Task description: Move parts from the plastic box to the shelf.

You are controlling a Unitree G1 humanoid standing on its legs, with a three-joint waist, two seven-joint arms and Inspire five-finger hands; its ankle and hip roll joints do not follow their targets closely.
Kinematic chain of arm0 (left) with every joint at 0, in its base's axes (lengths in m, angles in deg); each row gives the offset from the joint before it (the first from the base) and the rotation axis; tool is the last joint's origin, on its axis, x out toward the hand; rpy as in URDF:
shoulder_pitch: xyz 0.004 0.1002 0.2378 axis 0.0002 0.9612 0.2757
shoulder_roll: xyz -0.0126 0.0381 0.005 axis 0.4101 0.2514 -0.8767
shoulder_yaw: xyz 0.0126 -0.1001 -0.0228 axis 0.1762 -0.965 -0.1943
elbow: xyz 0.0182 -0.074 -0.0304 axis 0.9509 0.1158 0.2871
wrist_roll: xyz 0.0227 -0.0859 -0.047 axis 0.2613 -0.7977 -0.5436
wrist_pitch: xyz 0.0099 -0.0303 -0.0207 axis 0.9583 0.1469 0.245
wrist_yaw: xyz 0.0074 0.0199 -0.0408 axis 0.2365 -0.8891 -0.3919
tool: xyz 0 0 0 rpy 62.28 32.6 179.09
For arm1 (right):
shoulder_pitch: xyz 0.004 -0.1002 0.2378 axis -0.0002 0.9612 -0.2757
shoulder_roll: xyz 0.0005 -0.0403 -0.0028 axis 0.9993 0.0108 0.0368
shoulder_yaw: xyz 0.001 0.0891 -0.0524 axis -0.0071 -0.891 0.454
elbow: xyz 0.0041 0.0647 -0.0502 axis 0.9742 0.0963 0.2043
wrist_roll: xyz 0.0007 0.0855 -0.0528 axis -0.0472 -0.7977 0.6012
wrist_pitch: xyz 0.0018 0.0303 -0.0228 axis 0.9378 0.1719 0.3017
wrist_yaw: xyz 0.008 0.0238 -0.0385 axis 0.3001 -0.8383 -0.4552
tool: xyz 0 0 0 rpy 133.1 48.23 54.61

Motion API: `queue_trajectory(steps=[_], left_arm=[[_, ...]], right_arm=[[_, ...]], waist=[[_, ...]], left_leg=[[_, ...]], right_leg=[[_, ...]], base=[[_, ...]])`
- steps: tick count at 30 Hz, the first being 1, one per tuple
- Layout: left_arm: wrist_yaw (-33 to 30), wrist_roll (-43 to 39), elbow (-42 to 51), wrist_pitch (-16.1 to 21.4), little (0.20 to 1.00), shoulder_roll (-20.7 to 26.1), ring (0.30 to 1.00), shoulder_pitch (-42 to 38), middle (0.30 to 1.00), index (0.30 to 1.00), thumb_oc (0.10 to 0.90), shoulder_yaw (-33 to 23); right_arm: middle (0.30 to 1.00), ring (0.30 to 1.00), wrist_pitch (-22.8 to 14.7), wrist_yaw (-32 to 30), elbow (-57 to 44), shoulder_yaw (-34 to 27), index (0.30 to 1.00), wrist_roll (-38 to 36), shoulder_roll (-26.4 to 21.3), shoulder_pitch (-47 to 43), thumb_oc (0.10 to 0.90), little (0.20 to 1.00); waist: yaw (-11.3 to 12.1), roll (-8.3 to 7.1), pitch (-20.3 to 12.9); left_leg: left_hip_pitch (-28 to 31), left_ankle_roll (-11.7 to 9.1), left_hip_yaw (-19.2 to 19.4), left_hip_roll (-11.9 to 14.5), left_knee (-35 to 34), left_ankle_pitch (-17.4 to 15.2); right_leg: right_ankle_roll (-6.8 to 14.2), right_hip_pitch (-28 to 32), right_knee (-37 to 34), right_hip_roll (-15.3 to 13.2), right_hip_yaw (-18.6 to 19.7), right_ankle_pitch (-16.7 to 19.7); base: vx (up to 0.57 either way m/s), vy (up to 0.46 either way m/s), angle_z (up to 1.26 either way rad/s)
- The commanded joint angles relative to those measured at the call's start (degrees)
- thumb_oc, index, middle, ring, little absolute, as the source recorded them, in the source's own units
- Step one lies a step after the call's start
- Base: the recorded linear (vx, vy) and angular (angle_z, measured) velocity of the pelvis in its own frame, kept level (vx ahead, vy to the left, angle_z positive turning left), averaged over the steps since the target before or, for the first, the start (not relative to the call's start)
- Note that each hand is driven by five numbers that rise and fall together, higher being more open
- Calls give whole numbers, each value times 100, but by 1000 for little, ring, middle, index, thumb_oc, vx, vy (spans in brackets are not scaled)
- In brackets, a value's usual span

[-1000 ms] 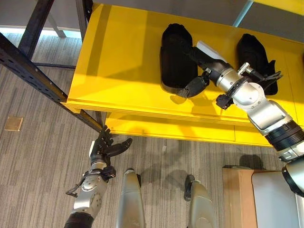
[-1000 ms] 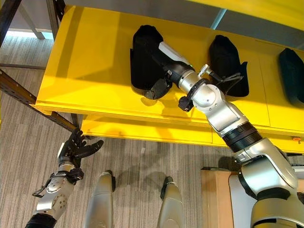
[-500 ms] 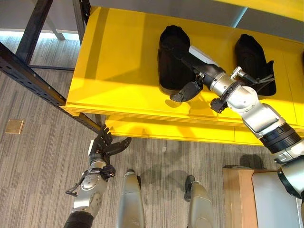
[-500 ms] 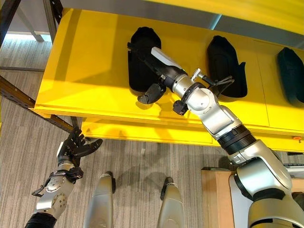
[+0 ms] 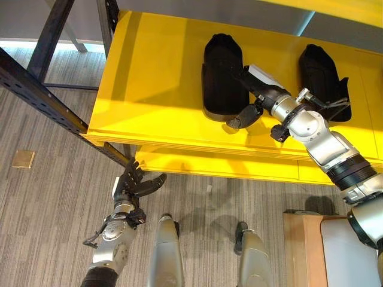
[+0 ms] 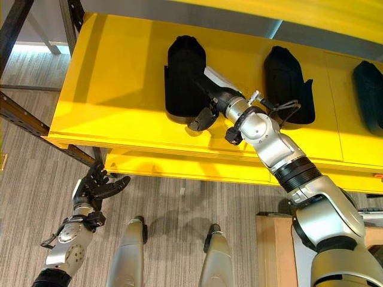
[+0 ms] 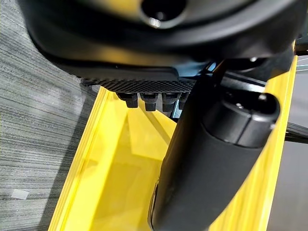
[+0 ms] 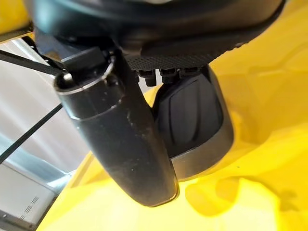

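A black moulded part [image 5: 220, 72] lies on the yellow shelf [image 5: 155, 78]. My right hand [image 5: 256, 89] reaches in from the right and lies alongside it, open, with its straight fingers against the part's right side and the thumb [image 5: 239, 119] out over the shelf. In the right wrist view the part [image 8: 192, 115] rests on the shelf past the fingers, beside my thumb [image 8: 120, 134]. Two more black parts [image 5: 320, 72] [image 6: 368, 89] lie further right on the same shelf. My left hand [image 5: 133, 186] hangs low under the shelf edge, open and holding nothing.
A lower yellow shelf [image 5: 209, 164] sits beneath the upper one. Black rack uprights [image 5: 36, 89] run along the left. A wooden-edged table [image 5: 299, 239] stands at the lower right. Grey carpet [image 5: 54, 209] covers the floor, with a small tan square [image 5: 24, 158].
My right hand reached further across the black part half a second ago, then drew back a little to the right. The part stays on the shelf. The left hand has not moved.
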Motion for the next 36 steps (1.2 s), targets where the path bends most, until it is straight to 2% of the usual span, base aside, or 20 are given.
queue_trajectory(steps=[1,19,36], left_arm=[[125,100,248,517,1000,156,1000,23,1000,1000,900,215],[188,81,311,528,1000,185,1000,64,1000,1000,900,246],[198,62,306,537,1000,183,1000,84,1000,1000,900,249]], right_arm=[[1000,1000,-365,-410,303,54,1000,195,291,-845,900,1000],[1000,1000,-320,-372,707,256,1000,383,491,-1075,900,1000],[1000,1000,-253,-523,1267,126,1000,482,630,-1047,900,1000]], waist=[[121,-51,-615],[211,-20,-521],[241,26,-440]], left_leg=[[-305,106,-424,80,-277,239],[-443,120,-471,24,-230,273],[-542,150,-460,-1,-153,262]], right_leg=[[-345,359,223,-3,-88,-323],[-360,261,276,-11,-89,-307],[-375,154,350,-19,-76,-309]], base=[[0,0,0],[0,0,1],[0,0,0]])
